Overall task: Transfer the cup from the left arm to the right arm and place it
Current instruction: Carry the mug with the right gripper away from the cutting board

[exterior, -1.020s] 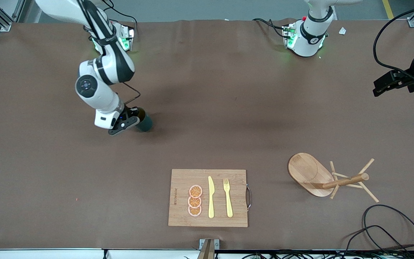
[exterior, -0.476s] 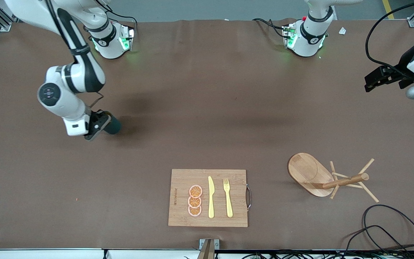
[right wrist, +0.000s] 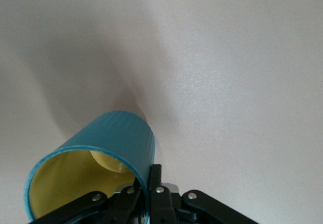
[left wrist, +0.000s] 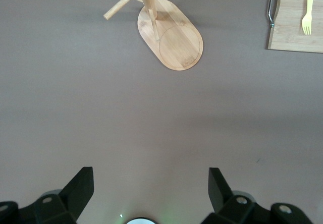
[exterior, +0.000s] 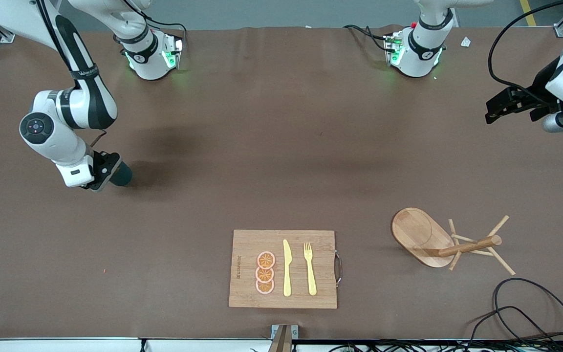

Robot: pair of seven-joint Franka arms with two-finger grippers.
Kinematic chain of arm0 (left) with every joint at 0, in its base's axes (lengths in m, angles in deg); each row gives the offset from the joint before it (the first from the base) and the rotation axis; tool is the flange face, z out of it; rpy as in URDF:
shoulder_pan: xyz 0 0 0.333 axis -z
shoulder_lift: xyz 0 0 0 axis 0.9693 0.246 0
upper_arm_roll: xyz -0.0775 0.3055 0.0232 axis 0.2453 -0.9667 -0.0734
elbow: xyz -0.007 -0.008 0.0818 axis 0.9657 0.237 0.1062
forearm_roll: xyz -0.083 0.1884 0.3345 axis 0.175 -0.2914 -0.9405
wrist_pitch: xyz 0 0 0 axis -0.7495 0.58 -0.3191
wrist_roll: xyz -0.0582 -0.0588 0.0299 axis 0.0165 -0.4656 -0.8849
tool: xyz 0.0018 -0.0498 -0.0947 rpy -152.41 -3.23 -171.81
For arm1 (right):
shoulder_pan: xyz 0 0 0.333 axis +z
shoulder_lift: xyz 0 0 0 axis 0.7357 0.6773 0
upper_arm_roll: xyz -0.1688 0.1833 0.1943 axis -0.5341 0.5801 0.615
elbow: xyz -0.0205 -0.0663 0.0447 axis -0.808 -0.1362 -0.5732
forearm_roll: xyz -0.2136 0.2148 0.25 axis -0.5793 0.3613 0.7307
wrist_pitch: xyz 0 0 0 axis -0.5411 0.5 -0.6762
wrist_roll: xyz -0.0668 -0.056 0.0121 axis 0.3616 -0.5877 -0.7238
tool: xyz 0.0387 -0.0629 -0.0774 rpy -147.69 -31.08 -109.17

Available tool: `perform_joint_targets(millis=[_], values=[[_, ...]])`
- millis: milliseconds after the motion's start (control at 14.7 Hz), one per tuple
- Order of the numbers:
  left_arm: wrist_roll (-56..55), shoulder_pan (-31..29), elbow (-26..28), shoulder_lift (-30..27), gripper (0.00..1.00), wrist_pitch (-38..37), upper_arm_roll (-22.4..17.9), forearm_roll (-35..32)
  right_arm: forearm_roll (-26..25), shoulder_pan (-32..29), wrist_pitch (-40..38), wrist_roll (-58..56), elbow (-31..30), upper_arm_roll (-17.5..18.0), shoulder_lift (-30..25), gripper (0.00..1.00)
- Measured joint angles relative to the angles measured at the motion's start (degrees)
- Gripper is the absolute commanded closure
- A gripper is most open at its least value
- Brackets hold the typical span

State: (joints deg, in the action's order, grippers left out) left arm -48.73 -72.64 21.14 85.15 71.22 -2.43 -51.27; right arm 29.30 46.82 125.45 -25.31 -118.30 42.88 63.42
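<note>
The cup point(exterior: 122, 174) is dark teal with ribbed sides and lies tilted in my right gripper point(exterior: 109, 171), low over the table toward the right arm's end. In the right wrist view the cup point(right wrist: 117, 135) shows its ochre-yellow inside, and my right gripper point(right wrist: 149, 186) is shut on its rim wall, one finger inside and one outside. The handle is hidden. My left gripper point(exterior: 500, 104) is open and empty, up over the left arm's end of the table. In the left wrist view my left gripper point(left wrist: 150, 189) shows its fingers spread wide over bare mat.
A wooden mug tree point(exterior: 438, 240) stands upright on the mat at the left arm's end, also in the left wrist view point(left wrist: 171, 40). A cutting board point(exterior: 247, 244) carries orange slices, a yellow knife point(exterior: 287, 268) and a fork point(exterior: 310, 269). Black cables point(exterior: 530, 313) lie at the near corner.
My right arm has carried the cup toward the right arm's end of the table. My left gripper has shifted slightly toward the table's middle and the bases.
</note>
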Motion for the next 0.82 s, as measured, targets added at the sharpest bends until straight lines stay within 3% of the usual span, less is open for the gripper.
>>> perform_joint_targets(millis=[408, 476, 544, 612, 816], values=[[0.00, 0.03, 0.31, 0.00, 0.00, 1.63, 0.04, 0.00, -0.02, -0.22, 3.33, -4.33, 0.41, 0.16, 3.01, 0.99], [0.00, -0.01, 0.31, -0.02, 0.00, 1.63, 0.04, 0.00, -0.02, -0.24, 3.33, -4.44, 0.42, 0.16, 3.03, 0.93], [0.00, -0.03, 0.31, -0.04, 0.00, 1.63, 0.03, 0.00, -0.02, -0.25, 3.34, -4.46, 0.42, 0.16, 3.03, 0.58], [0.00, -0.02, 0.31, -0.06, 0.00, 1.63, 0.03, 0.00, -0.02, -0.31, 3.51, -4.45, 0.43, 0.16, 3.06, 0.01], [0.00, -0.03, 0.31, -0.10, 0.00, 1.63, 0.04, 0.00, -0.02, -0.75, 3.73, -4.43, 0.72, 0.16, 3.39, 0.00]])
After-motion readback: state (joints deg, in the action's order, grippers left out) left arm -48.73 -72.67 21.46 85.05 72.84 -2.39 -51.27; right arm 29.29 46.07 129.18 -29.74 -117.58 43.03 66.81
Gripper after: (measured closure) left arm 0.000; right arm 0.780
